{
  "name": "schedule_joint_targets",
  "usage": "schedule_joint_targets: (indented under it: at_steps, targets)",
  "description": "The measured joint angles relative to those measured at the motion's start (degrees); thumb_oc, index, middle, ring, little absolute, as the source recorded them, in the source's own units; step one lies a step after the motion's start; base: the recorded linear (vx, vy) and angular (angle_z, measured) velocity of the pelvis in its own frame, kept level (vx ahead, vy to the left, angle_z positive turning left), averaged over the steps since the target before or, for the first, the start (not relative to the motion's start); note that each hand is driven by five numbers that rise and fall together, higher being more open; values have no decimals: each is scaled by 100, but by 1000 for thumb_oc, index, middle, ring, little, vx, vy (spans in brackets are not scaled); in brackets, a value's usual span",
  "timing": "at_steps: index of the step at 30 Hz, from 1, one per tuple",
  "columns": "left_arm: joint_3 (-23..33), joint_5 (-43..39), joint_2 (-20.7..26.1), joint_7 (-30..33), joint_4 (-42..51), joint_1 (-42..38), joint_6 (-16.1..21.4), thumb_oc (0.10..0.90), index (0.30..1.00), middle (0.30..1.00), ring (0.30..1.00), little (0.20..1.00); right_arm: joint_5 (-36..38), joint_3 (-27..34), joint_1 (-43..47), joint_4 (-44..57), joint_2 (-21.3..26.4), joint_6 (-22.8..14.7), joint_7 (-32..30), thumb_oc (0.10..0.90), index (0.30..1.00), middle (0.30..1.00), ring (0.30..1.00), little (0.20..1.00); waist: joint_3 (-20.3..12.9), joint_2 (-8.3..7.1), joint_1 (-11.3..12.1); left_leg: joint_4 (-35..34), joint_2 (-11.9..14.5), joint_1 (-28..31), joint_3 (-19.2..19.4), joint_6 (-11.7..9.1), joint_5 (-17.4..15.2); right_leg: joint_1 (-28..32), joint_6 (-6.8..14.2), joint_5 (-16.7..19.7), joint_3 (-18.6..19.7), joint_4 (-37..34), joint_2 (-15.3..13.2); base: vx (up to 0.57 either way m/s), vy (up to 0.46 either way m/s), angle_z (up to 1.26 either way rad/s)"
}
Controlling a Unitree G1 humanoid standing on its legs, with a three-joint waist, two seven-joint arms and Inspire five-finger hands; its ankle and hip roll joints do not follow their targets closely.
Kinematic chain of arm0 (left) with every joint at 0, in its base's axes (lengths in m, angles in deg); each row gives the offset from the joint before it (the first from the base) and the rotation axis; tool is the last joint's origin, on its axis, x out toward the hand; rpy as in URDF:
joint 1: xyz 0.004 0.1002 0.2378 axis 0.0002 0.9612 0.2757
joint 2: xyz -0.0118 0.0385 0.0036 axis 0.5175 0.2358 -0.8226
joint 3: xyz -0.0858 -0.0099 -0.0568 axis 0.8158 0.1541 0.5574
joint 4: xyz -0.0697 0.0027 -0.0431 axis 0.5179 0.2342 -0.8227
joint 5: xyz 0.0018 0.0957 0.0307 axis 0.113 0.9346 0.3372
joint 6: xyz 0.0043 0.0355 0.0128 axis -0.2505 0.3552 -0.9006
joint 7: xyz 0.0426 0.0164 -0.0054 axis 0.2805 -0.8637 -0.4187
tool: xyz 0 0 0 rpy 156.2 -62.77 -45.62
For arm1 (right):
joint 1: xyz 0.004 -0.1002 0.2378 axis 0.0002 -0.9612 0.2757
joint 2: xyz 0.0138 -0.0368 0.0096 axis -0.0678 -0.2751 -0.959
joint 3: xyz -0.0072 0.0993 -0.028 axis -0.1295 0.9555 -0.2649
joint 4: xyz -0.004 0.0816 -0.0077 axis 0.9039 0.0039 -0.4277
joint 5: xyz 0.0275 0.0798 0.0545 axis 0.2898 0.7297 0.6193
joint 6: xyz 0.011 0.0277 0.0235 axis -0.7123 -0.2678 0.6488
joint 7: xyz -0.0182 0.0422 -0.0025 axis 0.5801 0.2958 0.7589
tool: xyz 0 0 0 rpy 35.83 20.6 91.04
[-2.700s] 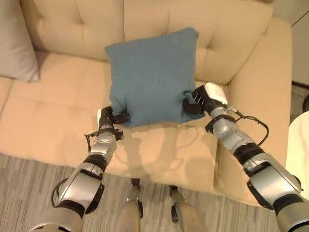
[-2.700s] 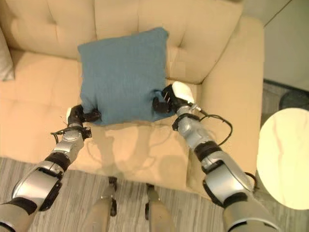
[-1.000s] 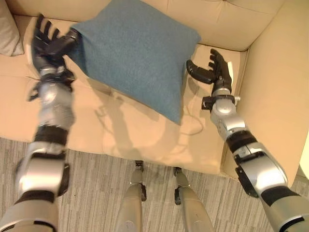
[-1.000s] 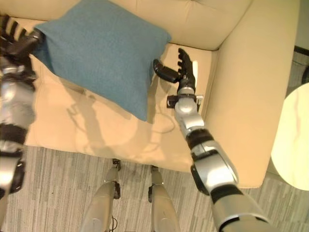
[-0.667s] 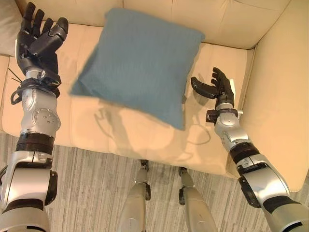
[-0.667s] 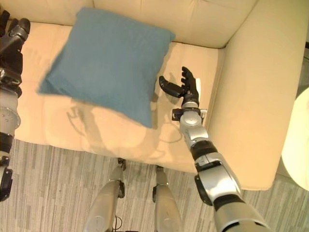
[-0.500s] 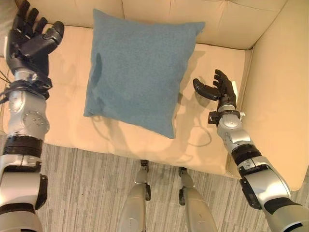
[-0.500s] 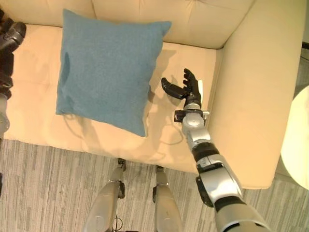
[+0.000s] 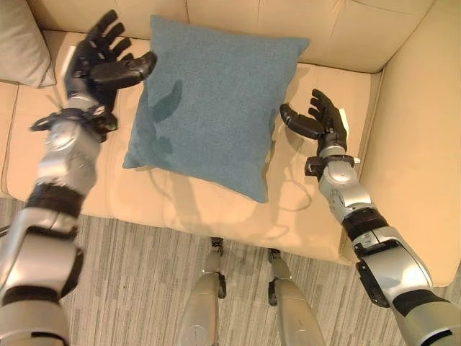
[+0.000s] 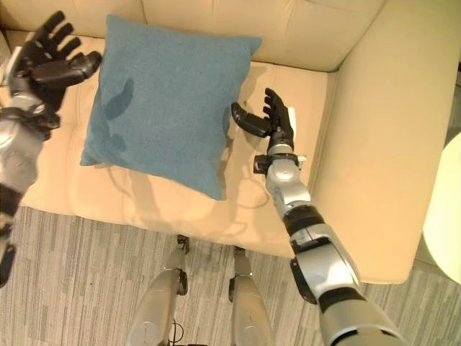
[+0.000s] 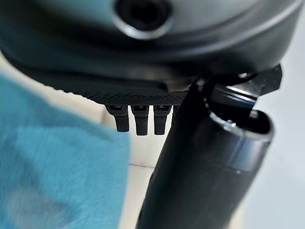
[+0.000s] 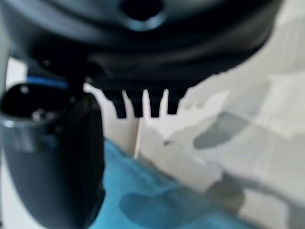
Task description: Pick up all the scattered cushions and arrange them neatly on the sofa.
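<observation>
A teal square cushion (image 9: 216, 101) lies on the beige sofa's seat (image 9: 302, 216), its top edge leaning against the backrest (image 9: 338, 29). My left hand (image 9: 97, 61) hovers open beside the cushion's upper left corner, thumb pointing at it, not touching. At the cushion's right edge my right hand (image 9: 320, 122) is also open, fingers spread, a short gap away from the fabric. The teal fabric shows past the fingers in the left wrist view (image 11: 52, 162) and in the right wrist view (image 12: 157, 200).
A grey cushion (image 9: 25, 47) rests on the sofa at the far left. The sofa's right armrest (image 9: 414, 144) rises beside my right arm. Striped grey carpet (image 9: 130, 288) lies in front of the sofa. A pale round table edge (image 10: 445, 223) shows at far right.
Both hands let go of the teal cushion and it dropped onto the seat. Since half a second ago my left hand has swung right, toward the cushion's upper corner; the right hand rose slightly.
</observation>
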Motion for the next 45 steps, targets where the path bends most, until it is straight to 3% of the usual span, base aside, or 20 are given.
schedule_joint_targets:
  at_steps: [5, 11, 16, 21, 28, 31, 35, 42, 45]
  targets:
    - [-252, 119, -485, 124, -537, -500, -176, 800, 900, 900, 900, 900, 218, -403, 266, -117, -105, 45, 54, 800, 900, 900, 900, 900, 1, 3, -30, 1, 7, -23, 15, 1, 1, -25, -2, 8, 2, 1, 5, 1, 1, -1]
    - [-372, 385, -495, 177, -1166, -849, -316, 800, 900, 900, 900, 900, 273, -955, 440, -375, -156, 312, 245, 800, 900, 900, 900, 900, 2, 3, -85, 1, 12, -26, 37, 1, 1, -39, -2, 8, 8, 1, 7, 0, 0, 0]
    - [-340, 805, -478, 161, -1604, -948, -472, 800, 900, 900, 900, 900, 140, -1060, 507, -523, -229, 458, 304, 800, 900, 900, 900, 900, 1, 3, -79, 1, 13, -25, 41, 1, 1, -43, -8, 13, 11, 1, 8, 6, 0, 0]
    - [-289, 1372, -227, 165, -1759, -1020, -577, 800, 900, 900, 900, 900, -173, -1059, 508, -525, -238, 467, 356, 800, 900, 900, 900, 900, 1, 3, -89, 1, 18, -24, 55, 1, 1, -46, -11, 15, 16, 1, 13, 8, -2, 0]
    - [-314, 2138, 484, 255, -1789, -1024, -608, 800, 900, 900, 900, 900, -271, -1049, 506, -552, -198, 469, 349, 800, 900, 900, 900, 900, 3, 6, -44, 1, 24, -22, 51, -4, 5, -36, -11, 15, 7, 1, 18, 5, -1, 0]
    - [-317, 2889, 638, 561, -2040, -1142, -598, 800, 900, 900, 900, 900, -270, -1046, 497, -554, -206, 456, 333, 800, 900, 900, 900, 900, 3, 6, 5, 1, 28, -22, 33, -34, 25, -29, -11, 15, -3, 1, 23, -4, -7, 2]
    - [117, 3002, 474, 959, -2093, -1051, -524, 800, 900, 900, 900, 900, -257, -980, 491, -563, -237, 408, 258, 800, 900, 900, 900, 900, 3, 6, 61, 1, 43, -36, -58, -49, 36, -16, -12, 15, -69, 2, 44, -13, -2, 7]
    - [284, 2911, -671, 1168, -2260, -974, -547, 800, 900, 900, 900, 900, -209, -985, 482, -544, -274, 332, 111, 800, 900, 900, 900, 900, 0, -1, 37, 1, 22, -148, -150, -50, 70, -89, -13, 16, -164, 36, 32, -4, 4, 6]
    - [690, 2401, -1261, 1356, -2232, -891, -490, 800, 900, 900, 900, 900, -189, -982, 506, -499, -258, 324, 8, 800, 900, 900, 900, 900, 0, 0, 42, 1, 27, -238, -153, -48, 77, -182, -23, 24, -164, 38, 36, 0, 0, 0]
